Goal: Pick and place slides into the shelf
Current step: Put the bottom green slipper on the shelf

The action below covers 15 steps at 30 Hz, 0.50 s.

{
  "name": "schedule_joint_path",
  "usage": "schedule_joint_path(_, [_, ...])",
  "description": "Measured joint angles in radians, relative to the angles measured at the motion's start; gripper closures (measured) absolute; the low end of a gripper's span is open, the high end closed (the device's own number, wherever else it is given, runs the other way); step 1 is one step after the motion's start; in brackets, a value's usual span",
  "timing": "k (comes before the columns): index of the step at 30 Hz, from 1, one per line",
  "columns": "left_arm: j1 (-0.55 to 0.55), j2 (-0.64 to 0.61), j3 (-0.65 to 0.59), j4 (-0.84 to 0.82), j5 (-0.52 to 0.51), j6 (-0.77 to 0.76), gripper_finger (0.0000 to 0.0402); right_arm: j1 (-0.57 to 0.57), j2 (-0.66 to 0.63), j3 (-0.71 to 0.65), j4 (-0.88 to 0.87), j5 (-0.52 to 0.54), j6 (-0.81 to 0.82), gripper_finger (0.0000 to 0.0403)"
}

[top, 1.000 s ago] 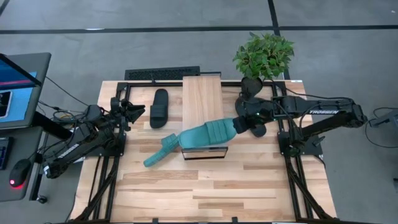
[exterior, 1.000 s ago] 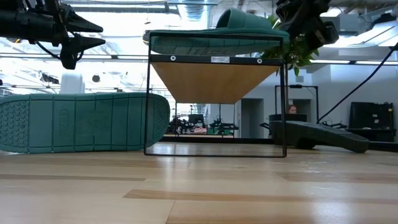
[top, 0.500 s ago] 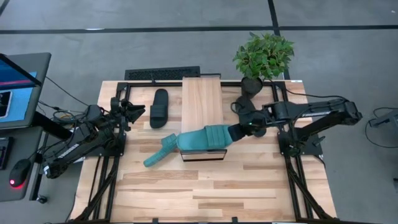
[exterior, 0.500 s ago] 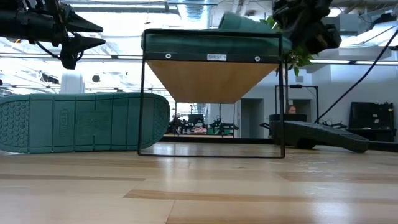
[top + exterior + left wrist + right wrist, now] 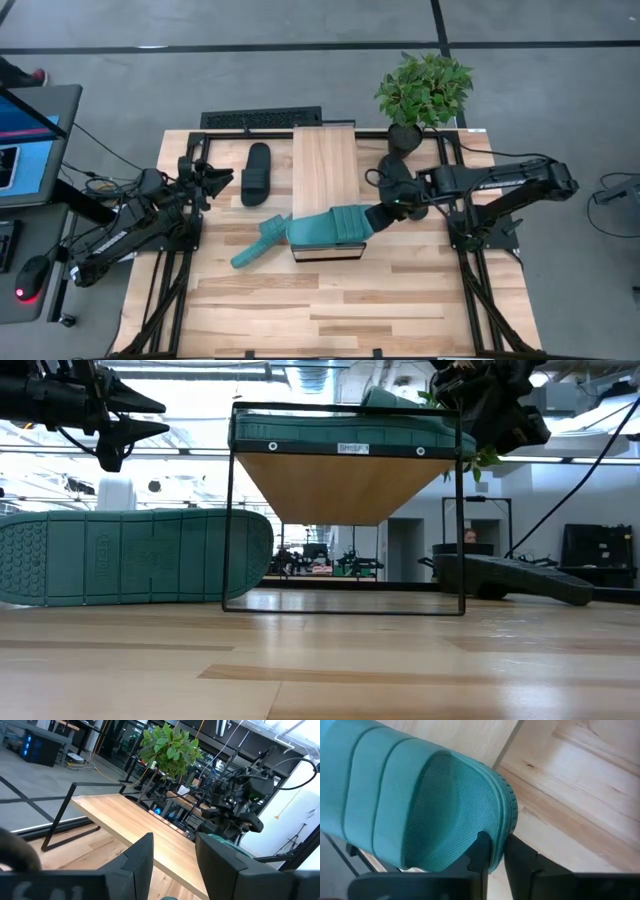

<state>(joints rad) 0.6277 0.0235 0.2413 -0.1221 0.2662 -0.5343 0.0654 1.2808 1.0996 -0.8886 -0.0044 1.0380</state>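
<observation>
The light-wood shelf (image 5: 323, 165) (image 5: 345, 485) stands mid-table on a thin black frame. One teal slide (image 5: 328, 227) (image 5: 340, 432) lies across the shelf top's near end, and my right gripper (image 5: 380, 212) (image 5: 495, 847) is shut on it. A second teal slide (image 5: 256, 245) (image 5: 130, 555) stands on its side edge left of the shelf. One black slide (image 5: 257, 173) lies flat on the table. Another black slide (image 5: 510, 580) lies to the right; my right arm hides it in the high view. My left gripper (image 5: 222, 180) (image 5: 172, 865) hovers open above the table's left part. My right gripper pinches the rim (image 5: 506, 822) at the teal slide's right-hand end between its two fingers, one finger (image 5: 481, 851) on the mesh footbed and one outside under the sole. It comes in from the table's right, along the slide. The slide rests on the shelf top, strap up.
A potted plant (image 5: 424, 90) stands at the far right corner and a keyboard (image 5: 261, 118) beyond the far edge. A screen (image 5: 25, 140) sits left of the table. A person (image 5: 470, 537) shows far off in the room. The table's near half (image 5: 330, 300) is bare wood.
My right gripper has moved down, still shut on the teal slide. The slide has slid farther across the shelf top and has gone from tilted to lying level on it.
</observation>
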Motion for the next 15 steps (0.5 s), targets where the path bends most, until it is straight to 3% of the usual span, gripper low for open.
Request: schedule_joint_path(15, [0.000, 0.000, 0.000, 0.000, -0.005, 0.000, 0.0268, 0.000, 0.000, 0.000, -0.002, 0.002, -0.048, 0.0242])
